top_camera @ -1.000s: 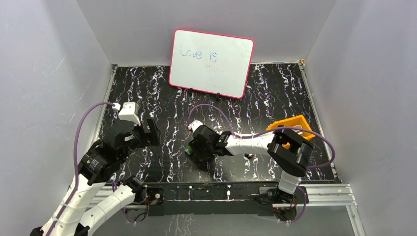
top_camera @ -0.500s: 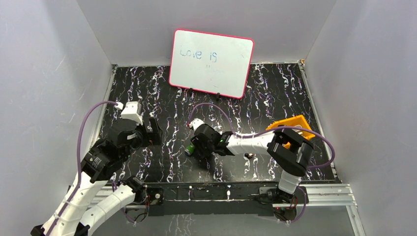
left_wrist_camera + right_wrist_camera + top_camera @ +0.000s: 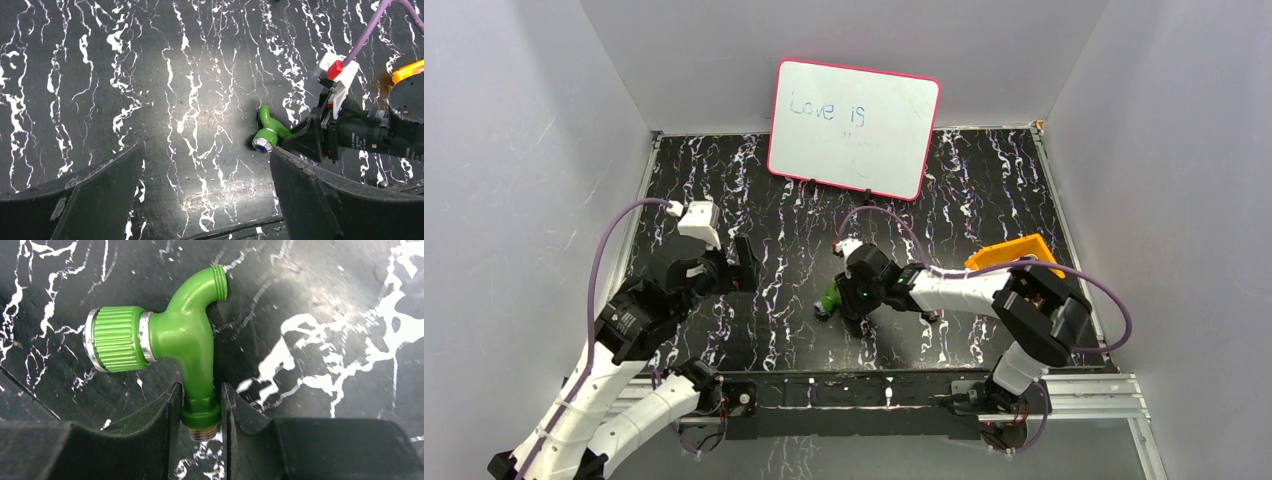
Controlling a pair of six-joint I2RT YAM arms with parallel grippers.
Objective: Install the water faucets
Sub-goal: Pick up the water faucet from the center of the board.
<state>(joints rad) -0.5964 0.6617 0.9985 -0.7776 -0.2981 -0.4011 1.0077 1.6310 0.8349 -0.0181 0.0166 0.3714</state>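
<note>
The water faucet (image 3: 187,342) is a small green tap with a ribbed knob pointing left and a curved spout pointing up-right. My right gripper (image 3: 200,407) is shut on its green collar, just above the metal threaded end. From above, the faucet (image 3: 830,297) sits low over the black marbled table at centre, sticking out left of the right gripper (image 3: 848,303). Whether it touches the table I cannot tell. My left gripper (image 3: 204,150) is open and holds nothing. The faucet (image 3: 270,131) lies just beyond its right finger.
An orange tray (image 3: 1016,249) stands at the right side of the table, behind the right arm. A whiteboard (image 3: 854,128) with writing leans at the back. Grey walls close in both sides. A metal rail (image 3: 874,385) runs along the near edge.
The right jaws have closed on the faucet's collar, and that gripper has shifted right with it. The left gripper has edged forward and right, still open.
</note>
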